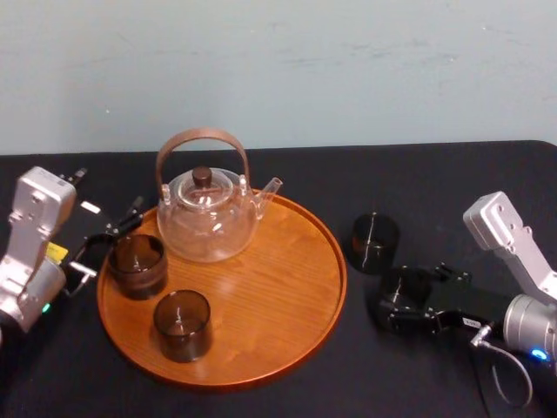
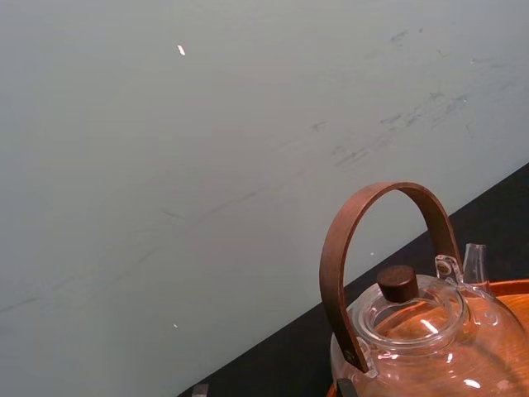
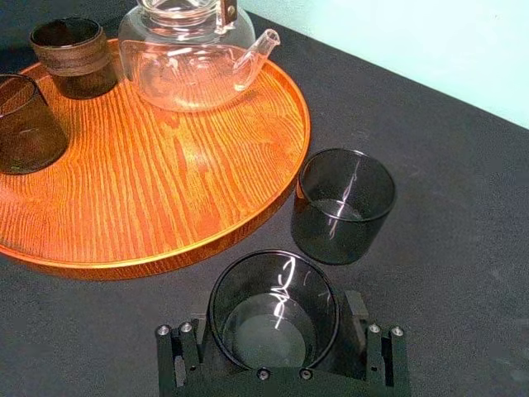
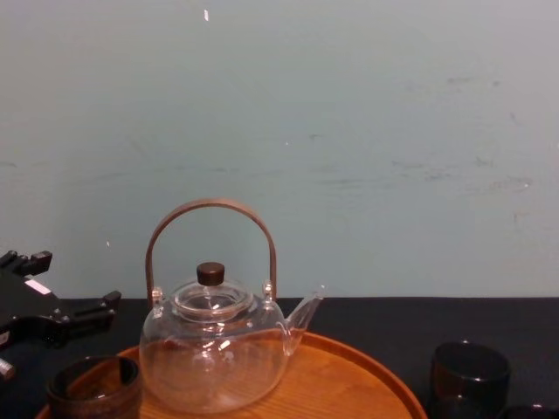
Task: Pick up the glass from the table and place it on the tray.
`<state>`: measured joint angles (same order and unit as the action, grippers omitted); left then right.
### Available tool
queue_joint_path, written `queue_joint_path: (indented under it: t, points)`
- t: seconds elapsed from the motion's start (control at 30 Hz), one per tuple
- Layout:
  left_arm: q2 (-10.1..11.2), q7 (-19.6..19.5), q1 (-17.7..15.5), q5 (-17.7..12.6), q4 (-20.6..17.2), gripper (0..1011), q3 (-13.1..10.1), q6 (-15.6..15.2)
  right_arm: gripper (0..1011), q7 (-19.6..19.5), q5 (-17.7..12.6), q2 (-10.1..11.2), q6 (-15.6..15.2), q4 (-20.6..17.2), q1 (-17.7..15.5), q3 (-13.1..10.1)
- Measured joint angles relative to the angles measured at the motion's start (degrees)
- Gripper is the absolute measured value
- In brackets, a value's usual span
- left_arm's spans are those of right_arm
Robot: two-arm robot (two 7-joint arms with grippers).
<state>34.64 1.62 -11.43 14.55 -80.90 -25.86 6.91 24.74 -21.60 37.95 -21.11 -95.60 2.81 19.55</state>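
A smoky dark glass (image 3: 273,310) stands upright on the black table (image 3: 463,182), between the fingers of my right gripper (image 3: 275,318), which is open around it. From the head camera that right gripper (image 1: 402,300) sits low, right of the round wooden tray (image 1: 287,287). A second dark glass (image 3: 343,207) stands free on the cloth just beyond the gripper, close to the tray's rim (image 1: 374,242). My left gripper (image 1: 109,242) is open at the tray's left edge, beside a brown-banded glass (image 1: 137,264).
On the tray stand a clear glass teapot (image 1: 209,213) with a brown hoop handle, the banded glass and another dark glass (image 1: 183,324). The tray's right half (image 3: 190,165) is bare wood. A pale wall rises behind the table.
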Motion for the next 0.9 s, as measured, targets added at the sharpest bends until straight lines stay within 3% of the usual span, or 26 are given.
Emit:
queue_joint_path:
  t: [0.33,0.57,0.9]
  points:
    - [0.00,0.00,0.00,0.00,0.00,1001,0.00,0.00,1002,0.00,-0.03,0.02,0.00,-0.04,-0.10,-0.09]
    - [0.00,0.00,0.00,0.00,0.00,1001,0.00,0.00,902,0.02,-0.08,0.06,0.03,-0.08,-0.15,-0.15]
    - [0.00,0.00,-0.01,0.00,0.00,1001,0.00,0.00,902,0.05,-0.13,0.08,0.06,-0.12,-0.19,-0.20]
